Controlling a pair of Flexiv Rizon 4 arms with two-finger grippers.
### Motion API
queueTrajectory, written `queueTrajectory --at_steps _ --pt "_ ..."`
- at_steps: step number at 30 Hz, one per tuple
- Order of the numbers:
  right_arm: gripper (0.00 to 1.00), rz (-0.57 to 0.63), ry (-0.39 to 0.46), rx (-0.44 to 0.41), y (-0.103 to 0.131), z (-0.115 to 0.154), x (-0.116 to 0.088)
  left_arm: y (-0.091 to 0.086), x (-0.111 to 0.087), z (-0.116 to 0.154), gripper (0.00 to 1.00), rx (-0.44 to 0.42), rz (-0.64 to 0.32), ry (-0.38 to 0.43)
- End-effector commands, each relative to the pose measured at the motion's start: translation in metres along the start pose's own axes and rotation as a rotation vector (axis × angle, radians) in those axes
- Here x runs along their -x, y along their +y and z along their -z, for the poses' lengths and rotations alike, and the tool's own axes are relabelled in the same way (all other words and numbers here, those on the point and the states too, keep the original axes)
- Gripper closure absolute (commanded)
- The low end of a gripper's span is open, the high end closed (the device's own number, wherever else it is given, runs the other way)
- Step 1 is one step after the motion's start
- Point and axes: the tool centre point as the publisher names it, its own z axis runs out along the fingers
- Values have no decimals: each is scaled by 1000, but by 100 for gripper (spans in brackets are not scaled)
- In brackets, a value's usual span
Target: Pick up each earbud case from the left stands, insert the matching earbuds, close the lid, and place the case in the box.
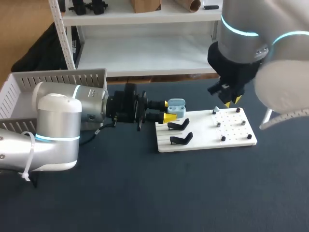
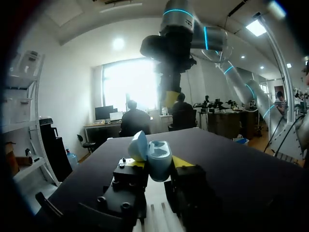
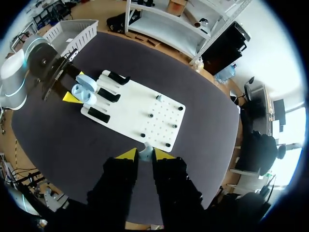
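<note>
**Open case held out, earbud poised over the board**

At the lower left of the head view, my left arm (image 1: 58,121) lies level over the dark surface (image 1: 145,193). Its jaws are clamped from two sides on the earbud case (image 1: 176,107), near mid-frame, just above the board's left end. Going by the task, the case is held out with its mouth up so that the other arm can drop an earbud in. The case is pale blue, rounded and smooth, and its lid is swung open beside the hollow inside. Just below it, two black stands (image 1: 179,125) sit empty on the white board (image 1: 207,137), whose right half carries small dark pegs (image 1: 223,138). Farther back, at the upper right, my right arm (image 1: 236,53) hangs over the board's far edge. Its jaws are nearly together, seemingly pinching a small pale earbud (image 3: 146,154). The slatted box (image 1: 58,79) stands at the far left, well apart from the board.
</note>
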Motion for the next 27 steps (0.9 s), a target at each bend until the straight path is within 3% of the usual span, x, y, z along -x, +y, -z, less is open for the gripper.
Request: queueTrajectory --at_steps 1,8,11,17,23,27 --pt "100 -2 -30 -2 -1 0 -6 0 -1 0 100 0 -1 -3" --pt "100 -2 -30 -2 -1 0 -6 0 -1 0 100 0 -1 -3" --pt "100 -144 -50 58 15 14 3 0 -1 0 100 0 -1 -3" --pt "100 -344 16 137 47 23 14 0 -1 0 100 0 -1 -3" --pt "100 -435 133 78 69 15 26 0 -1 0 100 0 -1 -3" --pt "100 -468 148 31 76 8 36 0 -1 0 100 0 -1 -3"
